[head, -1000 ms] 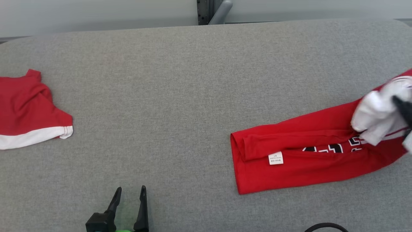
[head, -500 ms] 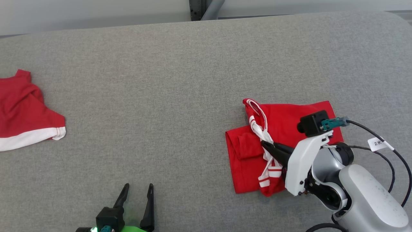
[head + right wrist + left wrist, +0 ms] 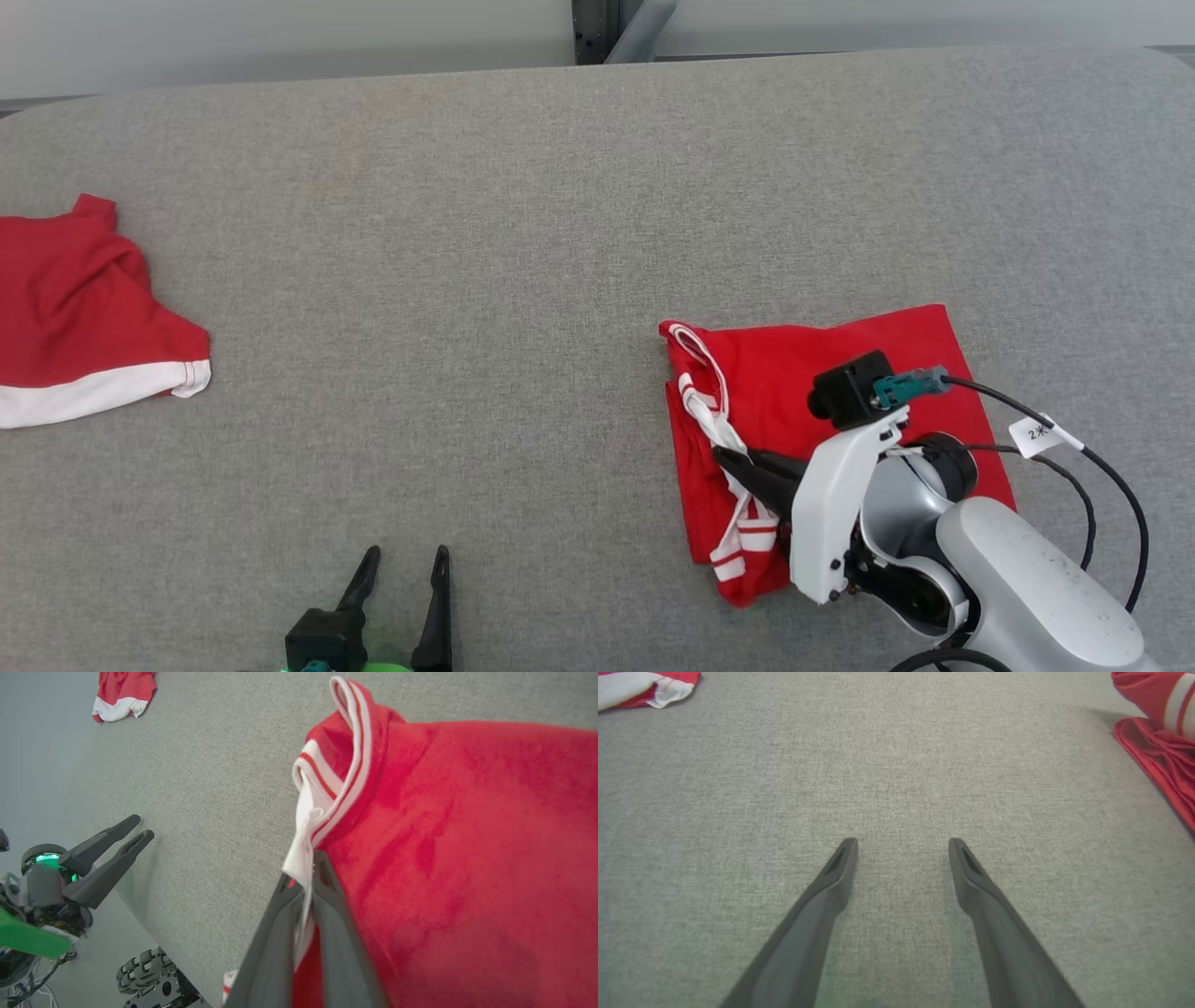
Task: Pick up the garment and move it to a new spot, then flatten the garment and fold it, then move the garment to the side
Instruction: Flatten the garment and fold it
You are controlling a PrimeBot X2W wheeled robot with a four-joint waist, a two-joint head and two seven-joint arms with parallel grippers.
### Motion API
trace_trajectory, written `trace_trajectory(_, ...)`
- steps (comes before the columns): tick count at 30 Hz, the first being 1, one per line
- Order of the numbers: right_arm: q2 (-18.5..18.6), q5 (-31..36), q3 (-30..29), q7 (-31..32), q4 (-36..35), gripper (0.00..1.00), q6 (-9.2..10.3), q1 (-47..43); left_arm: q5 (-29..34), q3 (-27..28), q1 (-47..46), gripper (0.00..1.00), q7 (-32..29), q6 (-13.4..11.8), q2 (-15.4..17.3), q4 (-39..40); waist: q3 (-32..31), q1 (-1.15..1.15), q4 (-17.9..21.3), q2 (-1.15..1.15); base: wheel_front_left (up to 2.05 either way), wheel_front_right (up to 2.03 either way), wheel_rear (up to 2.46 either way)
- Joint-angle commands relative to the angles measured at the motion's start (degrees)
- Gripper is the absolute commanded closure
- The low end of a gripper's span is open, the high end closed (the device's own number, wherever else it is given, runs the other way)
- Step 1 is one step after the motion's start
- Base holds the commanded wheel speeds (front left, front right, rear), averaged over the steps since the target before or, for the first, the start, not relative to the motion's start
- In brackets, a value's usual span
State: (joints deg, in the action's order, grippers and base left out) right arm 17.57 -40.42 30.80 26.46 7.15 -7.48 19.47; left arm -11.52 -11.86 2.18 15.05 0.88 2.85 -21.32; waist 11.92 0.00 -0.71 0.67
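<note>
The garment (image 3: 803,373), a red jersey with red-white striped trim, lies doubled over on the right of the grey table (image 3: 523,233). My right gripper (image 3: 724,455) is shut on a white and striped edge of it near its left end, and the pinched trim runs between the fingers in the right wrist view, where the right gripper (image 3: 306,870) lies against the red cloth (image 3: 467,835). My left gripper (image 3: 406,558) stands open near the front edge, well to the left of the garment and touching nothing. Its open fingers (image 3: 840,863) hover over bare fabric, with the garment's edge (image 3: 1157,751) at upper right.
A second red piece of clothing with a white band (image 3: 75,317) lies at the table's far left edge, also seen as a small red and white heap (image 3: 124,690). The table's front edge and the robot's wheeled base (image 3: 149,975) are close below. A dark post (image 3: 597,28) stands behind.
The garment lay stretched out long toward the right a second ago. My right gripper has carried its sleeve and collar end leftward over the body, so it is now doubled. The left arm barely moved.
</note>
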Motion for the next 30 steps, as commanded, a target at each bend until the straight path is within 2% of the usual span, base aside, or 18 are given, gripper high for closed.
trace_trajectory(1, -0.05, -0.11, 0.36, -1.3, -0.15, 0.63, -0.01, 0.84, -0.07, 0.14, -0.38, 0.0, 0.16, -0.32, 0.12, -0.2, -0.04, 0.0, 0.19, -0.67, 0.0, 0.0, 0.0)
trace_trajectory(2, -0.12, 0.22, 0.32, -2.07, -0.13, 0.0, -0.01, 0.95, -0.12, 0.27, -0.44, 0.0, 0.15, -0.39, 0.11, -0.22, -0.09, 0.0, 0.35, -0.67, 0.0, 0.0, 0.0)
trace_trajectory(9, 1.46, 2.32, -2.6, -10.67, -4.94, 0.0, -0.01, -2.93, -0.28, 1.39, 1.45, 0.0, 0.15, -0.28, 0.11, -1.08, -2.79, 0.0, 1.18, -0.67, 0.0, 0.0, 0.0)
trace_trajectory(12, 4.14, 9.37, -7.78, -18.81, -7.22, 0.0, 0.02, -5.65, -0.61, 2.08, 2.62, 0.0, 0.16, -0.47, 0.1, -1.31, -4.45, 0.0, 1.76, -0.67, 0.0, 0.0, 0.0)
trace_trajectory(16, 3.45, 20.22, -19.66, -31.86, -4.9, 0.0, 0.01, -10.79, -1.04, 2.64, 3.3, 0.0, 0.16, -0.79, 0.09, 0.07, -5.84, 0.0, 2.23, -0.67, 0.0, 0.0, 0.0)
trace_trajectory(19, 0.94, 29.25, -26.61, -39.43, -0.36, 0.0, 0.0, -14.21, -1.02, 2.69, 3.65, 0.0, 0.15, -0.81, 0.11, 1.44, -6.89, 0.0, 2.5, -0.67, 0.0, 0.0, 0.0)
trace_trajectory(22, -2.02, 35.41, -32.46, -41.54, 3.52, 0.0, 0.02, -16.87, -0.85, 2.83, 4.22, 0.0, 0.16, -0.74, 0.1, 2.76, -7.94, 0.0, 2.44, -0.67, 0.0, 0.0, 0.0)
trace_trajectory(25, -5.69, 38.72, -37.04, -41.65, 1.39, 0.0, 0.04, -18.72, -0.61, 3.47, 4.79, 0.0, 0.16, -1.04, 0.11, 4.32, -8.82, 0.0, 2.43, -0.67, 0.0, 0.0, 0.0)
trace_trajectory(30, -8.72, 43.0, -38.74, -41.64, -1.38, 0.0, 0.02, -23.45, 1.95, 4.02, 5.06, 0.0, 0.15, -0.56, 0.12, 8.22, -9.98, 0.0, 1.92, -0.67, 0.0, 0.0, 0.0)
